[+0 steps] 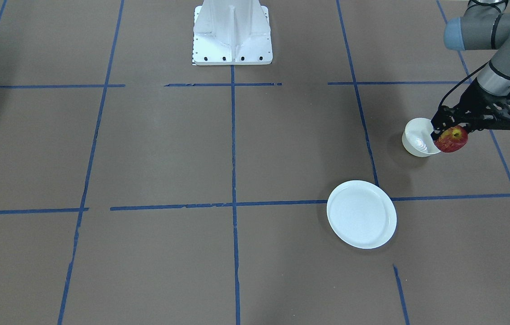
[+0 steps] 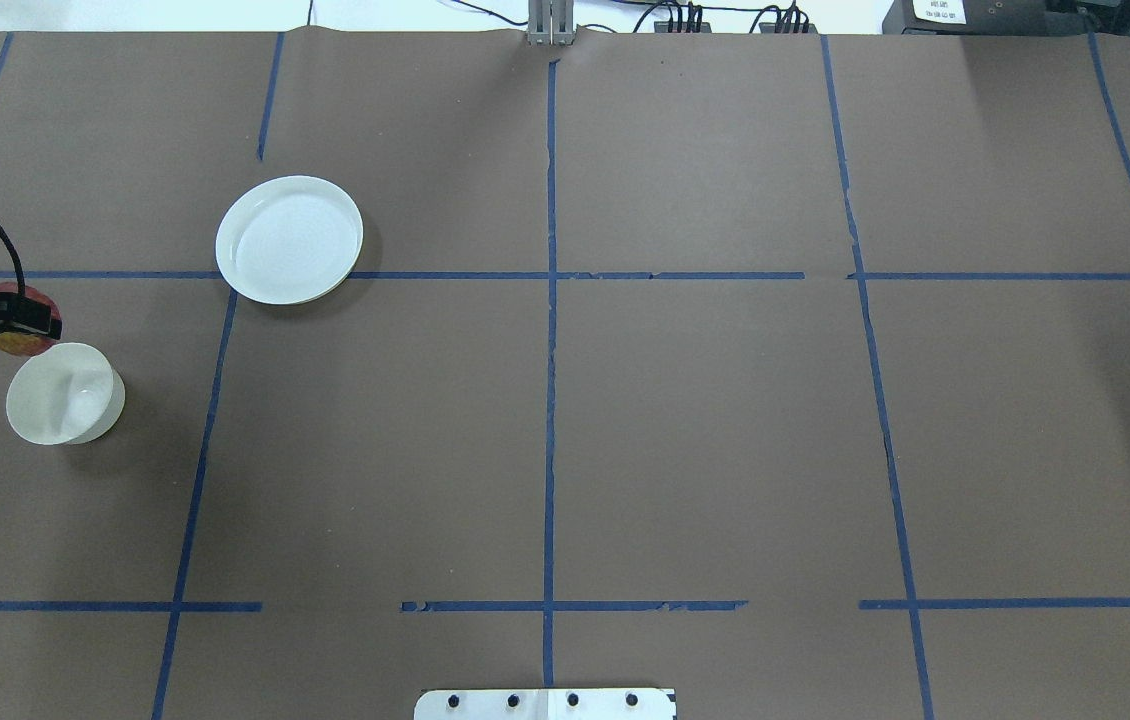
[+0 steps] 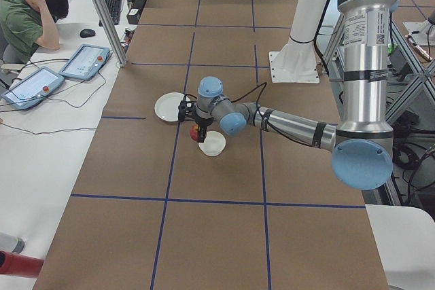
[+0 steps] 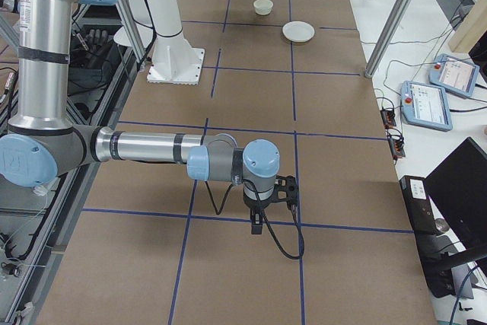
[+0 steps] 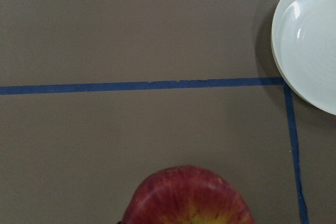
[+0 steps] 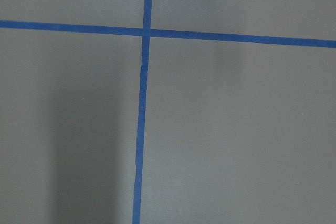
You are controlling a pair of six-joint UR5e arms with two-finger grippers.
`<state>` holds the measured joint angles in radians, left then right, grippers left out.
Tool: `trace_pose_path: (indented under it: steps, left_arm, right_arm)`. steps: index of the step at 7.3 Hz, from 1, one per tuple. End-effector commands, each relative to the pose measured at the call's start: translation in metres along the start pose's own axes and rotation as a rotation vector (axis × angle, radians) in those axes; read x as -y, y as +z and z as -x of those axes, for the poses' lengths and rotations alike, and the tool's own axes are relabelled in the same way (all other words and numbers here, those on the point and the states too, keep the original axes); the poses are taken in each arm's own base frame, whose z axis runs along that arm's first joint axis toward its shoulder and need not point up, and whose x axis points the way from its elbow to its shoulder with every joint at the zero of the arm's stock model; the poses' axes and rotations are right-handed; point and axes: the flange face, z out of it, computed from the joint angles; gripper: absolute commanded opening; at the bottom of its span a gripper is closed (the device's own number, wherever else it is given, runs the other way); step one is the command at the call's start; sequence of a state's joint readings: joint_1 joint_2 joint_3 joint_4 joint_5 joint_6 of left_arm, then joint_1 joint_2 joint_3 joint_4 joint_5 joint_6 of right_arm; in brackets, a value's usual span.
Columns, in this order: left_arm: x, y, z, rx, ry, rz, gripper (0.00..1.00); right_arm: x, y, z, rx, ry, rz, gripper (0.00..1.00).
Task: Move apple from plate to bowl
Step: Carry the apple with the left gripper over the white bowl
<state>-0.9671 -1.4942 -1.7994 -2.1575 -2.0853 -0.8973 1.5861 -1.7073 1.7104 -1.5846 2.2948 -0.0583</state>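
My left gripper [image 1: 448, 132] is shut on the small red apple [image 1: 453, 140] and holds it above the table, just beside the rim of the small deep white bowl [image 1: 416, 139]. In the overhead view the gripper [image 2: 25, 320] covers most of the apple [image 2: 17, 346], just beyond the bowl [image 2: 65, 392]. The flat white plate [image 1: 361, 214] lies empty and apart from the bowl. The left wrist view shows the apple's top [image 5: 189, 198] and the plate's edge [image 5: 310, 40]. My right gripper [image 4: 262, 218] shows only in the exterior right view; it is open.
The brown table cover carries a grid of blue tape lines [image 2: 551, 275]. The robot's white base [image 1: 232, 34] stands at the table's middle edge. Operators' tablets [image 3: 85, 61] lie on a side desk off the table.
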Motion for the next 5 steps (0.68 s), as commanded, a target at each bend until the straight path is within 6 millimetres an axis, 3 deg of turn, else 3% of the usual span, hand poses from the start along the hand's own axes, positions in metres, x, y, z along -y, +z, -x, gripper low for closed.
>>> trace_pose_path:
  steps: [1, 2, 4, 5]
  left_arm:
    - [-0.023, 0.032, -0.012, 0.028, -0.036, 0.006, 0.21]
    - [-0.029, 0.039, -0.013, 0.036, -0.032, 0.018, 0.21]
    - [-0.057, 0.031, 0.022, 0.0, -0.005, -0.004, 0.23]
    - [-0.06, 0.031, 0.022, -0.013, -0.004, -0.009, 0.24]
  right_arm:
    - [0.0, 0.0, 0.0, 0.0, 0.0, 0.0, 1.0]
    - [0.0, 0.0, 0.0, 0.0, 0.0, 0.0, 1.0]
    - [0.0, 0.0, 0.0, 0.0, 0.0, 0.0, 1.0]
    - [0.0, 0.0, 0.0, 0.0, 0.0, 0.0, 1.0]
